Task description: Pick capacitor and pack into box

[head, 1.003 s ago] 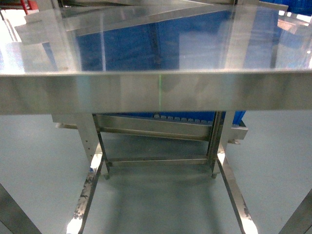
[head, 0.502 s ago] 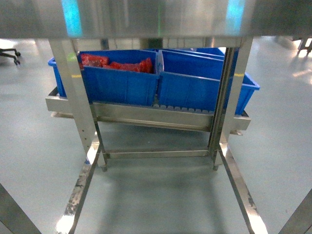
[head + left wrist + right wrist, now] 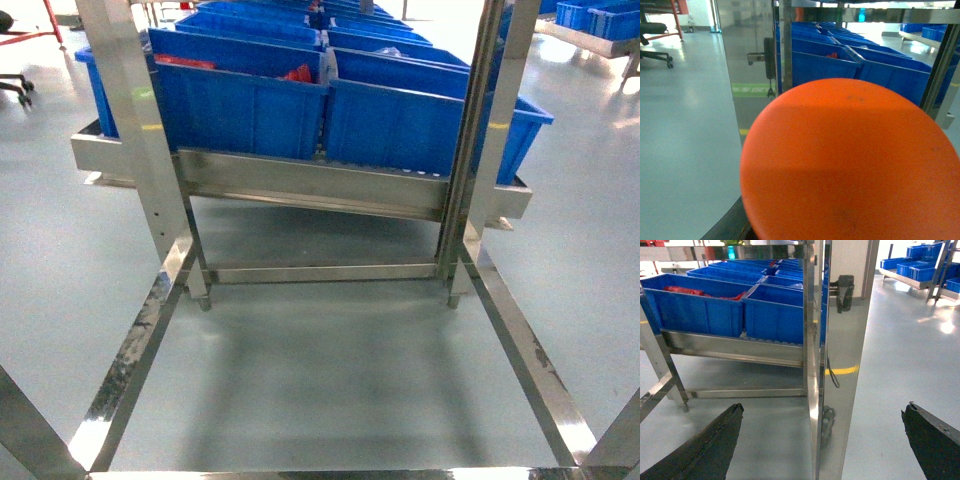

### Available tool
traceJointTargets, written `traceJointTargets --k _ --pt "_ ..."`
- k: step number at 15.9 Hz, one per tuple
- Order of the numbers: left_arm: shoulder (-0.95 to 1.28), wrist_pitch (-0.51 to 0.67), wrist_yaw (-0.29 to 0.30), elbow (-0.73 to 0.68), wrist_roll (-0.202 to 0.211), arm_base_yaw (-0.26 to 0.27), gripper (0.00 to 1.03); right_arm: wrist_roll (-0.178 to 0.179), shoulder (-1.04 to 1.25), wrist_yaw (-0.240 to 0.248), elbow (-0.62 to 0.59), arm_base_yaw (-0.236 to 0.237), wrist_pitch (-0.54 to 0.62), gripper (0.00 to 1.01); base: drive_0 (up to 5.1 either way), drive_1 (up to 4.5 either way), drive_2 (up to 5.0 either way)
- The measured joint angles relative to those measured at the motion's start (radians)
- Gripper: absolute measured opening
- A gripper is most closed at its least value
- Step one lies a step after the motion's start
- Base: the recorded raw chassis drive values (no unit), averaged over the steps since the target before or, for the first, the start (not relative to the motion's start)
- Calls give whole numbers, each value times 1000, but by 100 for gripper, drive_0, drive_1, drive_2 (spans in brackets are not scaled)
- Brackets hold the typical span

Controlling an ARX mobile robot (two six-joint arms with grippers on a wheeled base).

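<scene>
Head view looks down through a stainless steel rack frame [image 3: 140, 190] onto grey floor [image 3: 320, 370]; no gripper shows in this view. On the rack's low sloped shelf [image 3: 300, 185] sit blue plastic bins side by side: the left bin [image 3: 240, 115] holds red items [image 3: 298, 73] (too small to identify, only the tops peek over the rim), the right bin [image 3: 420, 125] has contents I cannot make out. More blue bins run back in rows behind them. The pink box and the capacitor are not visible in any view, so their location cannot be told. Left wrist view is mostly blocked by a large round orange surface [image 3: 850, 165] right at the lens (blurred, cannot tell what it is); only part of one dark finger of the left gripper is seen, at the bottom left, so whether it is spread or closed cannot be told. Behind the orange shape: a steel upright [image 3: 785, 45], blue bins, and a black office chair base [image 3: 657, 52] far left on the floor. Right wrist view shows the right gripper [image 3: 825, 440] with its two dark fingers [image 3: 710, 445] wide apart at the lower corners, nothing between them. Beyond the fingers stands a mirror-like steel post [image 3: 815, 355], the blue bins on the shelf to its left, and a yellow floor line [image 3: 842, 371] behind it. More blue bins sit on another rack [image 3: 912, 265] at far right.
</scene>
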Motion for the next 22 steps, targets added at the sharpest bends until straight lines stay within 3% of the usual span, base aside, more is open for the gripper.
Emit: traceJointTargets --k 5,22 --pt "0 0 3 0 0 0 44 0 0 0 0 0 0 98 0 0 0" --pt "0 2 3 0 3 0 44 0 0 0 0 0 -2 98 -499 247 247"
